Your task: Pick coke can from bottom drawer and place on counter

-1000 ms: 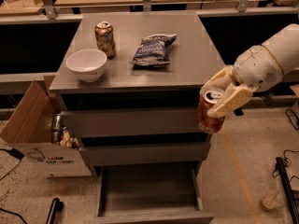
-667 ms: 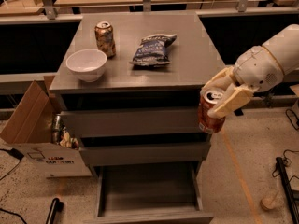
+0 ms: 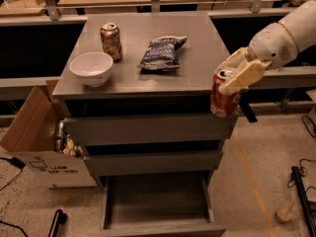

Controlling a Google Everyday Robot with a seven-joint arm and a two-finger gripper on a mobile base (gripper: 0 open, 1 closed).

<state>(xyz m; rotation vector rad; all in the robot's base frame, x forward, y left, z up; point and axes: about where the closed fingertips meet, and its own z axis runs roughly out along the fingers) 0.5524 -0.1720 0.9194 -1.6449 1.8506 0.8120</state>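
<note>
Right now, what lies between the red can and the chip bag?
Only bare counter, in the camera view. The gripper holds the coke can just off the counter's front corner; the chip bag lies further back.

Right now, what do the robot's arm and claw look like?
The arm is made of smooth, rounded white segments. The gripper, at the right front corner of the counter, has two flat, pale tan fingers. No cables or markings show.
</note>
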